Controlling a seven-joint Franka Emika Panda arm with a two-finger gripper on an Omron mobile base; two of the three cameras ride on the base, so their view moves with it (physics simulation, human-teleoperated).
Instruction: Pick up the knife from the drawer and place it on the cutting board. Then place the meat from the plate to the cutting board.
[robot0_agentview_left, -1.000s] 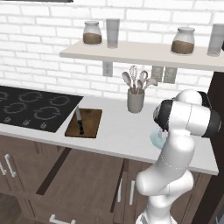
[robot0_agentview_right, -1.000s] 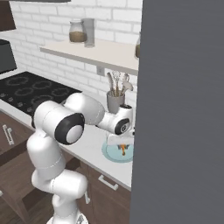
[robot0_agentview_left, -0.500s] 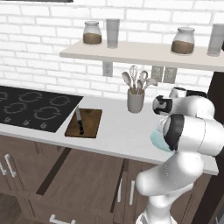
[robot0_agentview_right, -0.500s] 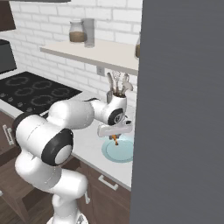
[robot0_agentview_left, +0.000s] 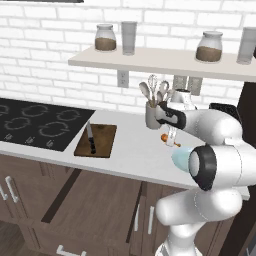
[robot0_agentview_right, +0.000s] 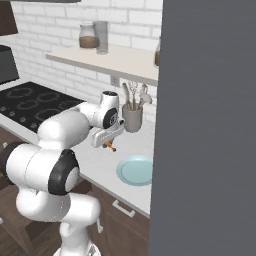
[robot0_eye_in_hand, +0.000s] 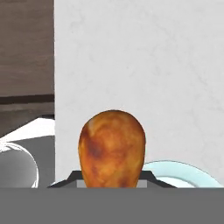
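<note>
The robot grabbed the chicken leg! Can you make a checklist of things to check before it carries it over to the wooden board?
1. Meat held in the gripper: ok, it is clamped between the jaws.
2. Meat lifted off the plate: ok, it hangs above the white counter, beside the plate.
3. Knife already on the cutting board: ok, it lies along the board's left side.
4. Free room on the board: ok, its right half is bare.
5. Path to the board: ok, bare counter lies between; the utensil holder stands behind, near the wall.
6. How firm the grip is: cannot tell.
</note>
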